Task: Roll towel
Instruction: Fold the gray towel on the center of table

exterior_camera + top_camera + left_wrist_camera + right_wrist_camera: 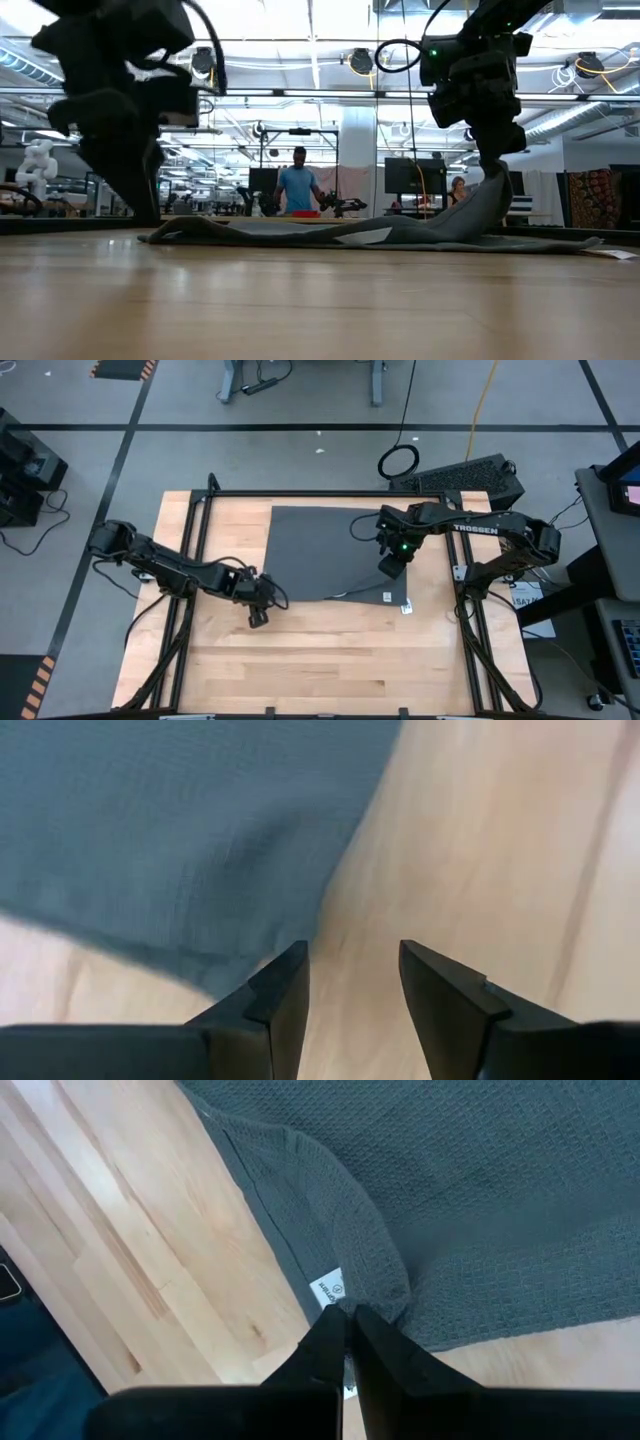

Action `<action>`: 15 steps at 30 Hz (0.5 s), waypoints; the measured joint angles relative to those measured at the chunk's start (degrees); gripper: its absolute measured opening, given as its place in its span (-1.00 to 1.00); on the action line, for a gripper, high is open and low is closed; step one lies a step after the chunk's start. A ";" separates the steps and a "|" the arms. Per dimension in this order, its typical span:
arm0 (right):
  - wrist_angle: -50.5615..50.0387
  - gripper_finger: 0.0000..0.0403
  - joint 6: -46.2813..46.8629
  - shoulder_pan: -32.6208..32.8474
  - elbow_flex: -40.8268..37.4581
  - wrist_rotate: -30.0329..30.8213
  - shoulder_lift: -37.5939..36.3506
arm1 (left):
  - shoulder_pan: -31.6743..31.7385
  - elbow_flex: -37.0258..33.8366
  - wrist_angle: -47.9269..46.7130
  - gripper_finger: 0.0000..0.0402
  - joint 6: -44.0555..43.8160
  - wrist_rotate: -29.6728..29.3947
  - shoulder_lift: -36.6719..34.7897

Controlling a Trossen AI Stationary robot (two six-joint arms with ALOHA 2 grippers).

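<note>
The dark grey towel (320,550) lies spread on the far middle of the wooden table. Its near right part is pulled up into a peak (488,205) under my right gripper (347,1318), which is shut on it next to a small white tag (330,1290). My left gripper (355,980) is open and points down over bare wood at the towel's near left corner (225,970). That corner lies just beside one finger, not between the two. In the high view the left gripper (258,615) is left of the table's centre. My right gripper pinches a raised fold of the towel at its hem (375,1305), right beside the white tag, between its two fingers. The fingers come from above, slanting down. The cloth rises to the fingertips in a peak, and the rest of the towel lies flat on the table.
Black frame rails (195,520) run along the table's left, far and right sides. The near half of the table (330,660) is bare wood. A small white label (407,607) lies near the towel's near right corner. People (297,188) stand in the room far behind.
</note>
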 joint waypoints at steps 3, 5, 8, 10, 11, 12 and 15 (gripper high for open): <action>0.00 -0.98 0.03 0.00 0.00 0.01 0.00 | -0.41 -1.02 1.10 -0.19 -2.42 -1.97 0.00; 0.03 -0.98 0.18 0.00 0.01 0.02 0.01 | -0.41 -1.10 0.91 -0.19 -2.48 -4.04 -0.02; 0.02 -0.98 0.22 0.00 0.00 0.00 0.00 | -0.36 -1.10 1.94 -0.19 -2.09 -6.55 -0.02; 0.04 -0.98 0.29 0.00 0.00 -0.02 0.00 | -0.38 -1.10 3.19 -0.19 -0.30 -6.80 -0.01; 0.02 -0.98 0.44 0.00 0.00 -0.02 0.01 | -0.38 -1.10 3.70 -0.19 1.12 -6.79 0.28; 0.02 -0.98 0.44 0.00 0.00 -0.03 0.01 | -0.38 -1.10 4.46 -0.19 2.08 -6.72 0.83; -0.04 -0.98 0.51 0.00 0.00 -0.04 0.00 | -0.38 -1.10 5.01 -0.20 3.56 -6.65 2.19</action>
